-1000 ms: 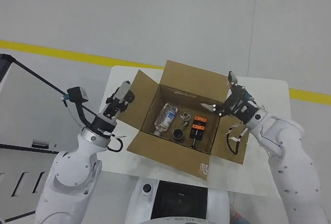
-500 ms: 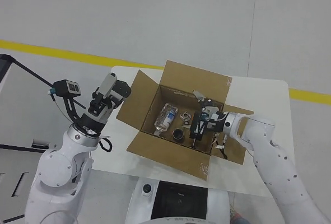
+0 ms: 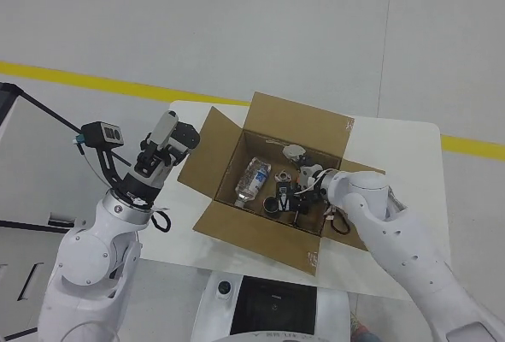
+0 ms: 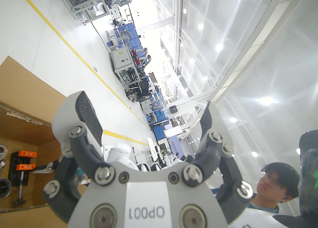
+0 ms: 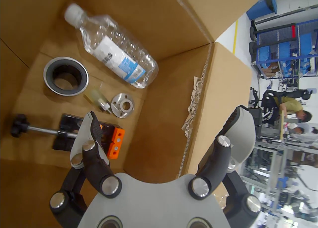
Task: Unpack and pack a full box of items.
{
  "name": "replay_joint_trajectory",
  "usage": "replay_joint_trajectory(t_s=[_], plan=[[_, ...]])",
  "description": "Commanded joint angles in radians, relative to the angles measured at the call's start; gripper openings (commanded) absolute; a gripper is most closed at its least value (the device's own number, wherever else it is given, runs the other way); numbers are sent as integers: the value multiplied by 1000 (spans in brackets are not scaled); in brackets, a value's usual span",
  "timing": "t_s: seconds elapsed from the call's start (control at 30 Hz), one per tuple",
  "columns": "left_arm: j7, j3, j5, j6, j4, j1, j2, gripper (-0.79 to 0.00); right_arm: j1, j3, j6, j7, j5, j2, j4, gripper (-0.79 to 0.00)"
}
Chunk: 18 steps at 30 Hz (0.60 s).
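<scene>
Printed code label on left tool

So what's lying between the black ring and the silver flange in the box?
A small yellowish vial, seen in the right wrist view.

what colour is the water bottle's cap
White cap on a clear bottle; best seen in the right wrist view.

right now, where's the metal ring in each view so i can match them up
Top view: metal ring on the box floor, beside the bottle.
Left wrist view: ring cut off, right beside the clamp screw.
Right wrist view: ring whole, between bottle and clamp.
Shared landmark: the orange-and-black clamp lying next to the ring.
</scene>
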Motion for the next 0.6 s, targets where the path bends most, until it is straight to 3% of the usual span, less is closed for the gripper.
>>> replay_joint_trajectory(t_s=[0.0,0.2,0.33,0.57], plan=[[0,0,0,0,0,0,0,0,34,-47,28,-32,-37,-8,49,0],[0,0,0,0,0,0,0,0,100,-130,98,-107,-69,-31,151,0],[0,0,0,0,0,0,0,0,99,-108,140,-106,20,-40,148,0],[0,0,0,0,0,0,0,0,99,-108,140,-106,20,-40,148,0]])
